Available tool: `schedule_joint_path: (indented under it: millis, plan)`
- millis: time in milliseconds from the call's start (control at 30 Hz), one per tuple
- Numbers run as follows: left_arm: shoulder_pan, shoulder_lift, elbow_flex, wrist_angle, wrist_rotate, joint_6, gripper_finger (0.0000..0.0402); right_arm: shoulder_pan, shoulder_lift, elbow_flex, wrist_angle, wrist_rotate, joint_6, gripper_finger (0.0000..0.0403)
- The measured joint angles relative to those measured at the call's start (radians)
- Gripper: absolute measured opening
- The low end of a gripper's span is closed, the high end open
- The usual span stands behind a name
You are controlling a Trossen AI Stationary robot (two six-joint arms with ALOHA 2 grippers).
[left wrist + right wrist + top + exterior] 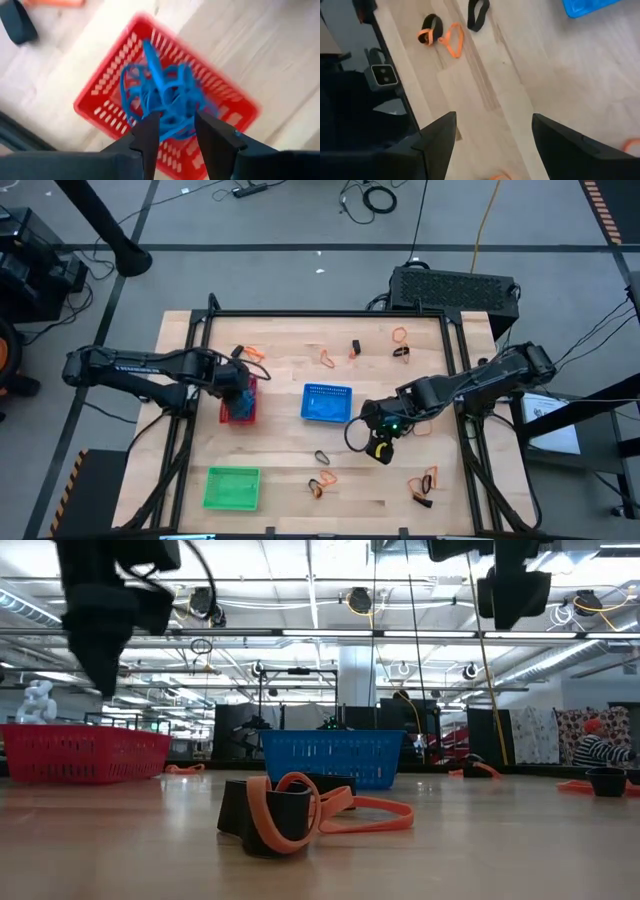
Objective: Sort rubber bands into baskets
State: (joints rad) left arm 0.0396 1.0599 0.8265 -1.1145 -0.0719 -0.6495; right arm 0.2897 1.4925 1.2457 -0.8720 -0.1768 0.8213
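orange bands [322, 481] scattered, green basket [232, 487]

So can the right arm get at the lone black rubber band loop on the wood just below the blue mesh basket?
Probably yes: the right gripper hangs open beside the black rubber band loop, bare wood between them.

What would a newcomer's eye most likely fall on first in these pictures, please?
Probably the red basket at the table's left, holding a tangle of blue rubber bands, with the left gripper right above it, fingers parted. Next, the blue basket mid-table and the open right gripper beside it, over bare wood.
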Motion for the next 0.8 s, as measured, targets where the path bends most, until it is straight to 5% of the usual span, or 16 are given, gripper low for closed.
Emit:
schedule_joint_path:
  millis: [267,400,633,800]
  plan:
    - [0.163,0.0,0.118,0.057,-0.024,0.029,0.0132,0.0,-0.058,0.0,-0.01,0.026,-0.083,0.0251]
    - [0.308,0.046,0.126,0.108,0.042,0.143,0.0132,0.0,-0.079,0.0,-0.009,0.058,-0.103,0.0251]
    - [0.551,0.299,0.126,0.18,0.133,0.481,0.0132,0.0,-0.082,0.0,-0.004,0.077,-0.092,0.0251]
    - [0.616,0.484,0.125,0.293,0.147,0.715,0.0132,0.0,-0.081,0.0,0.01,0.112,-0.014,0.0251]
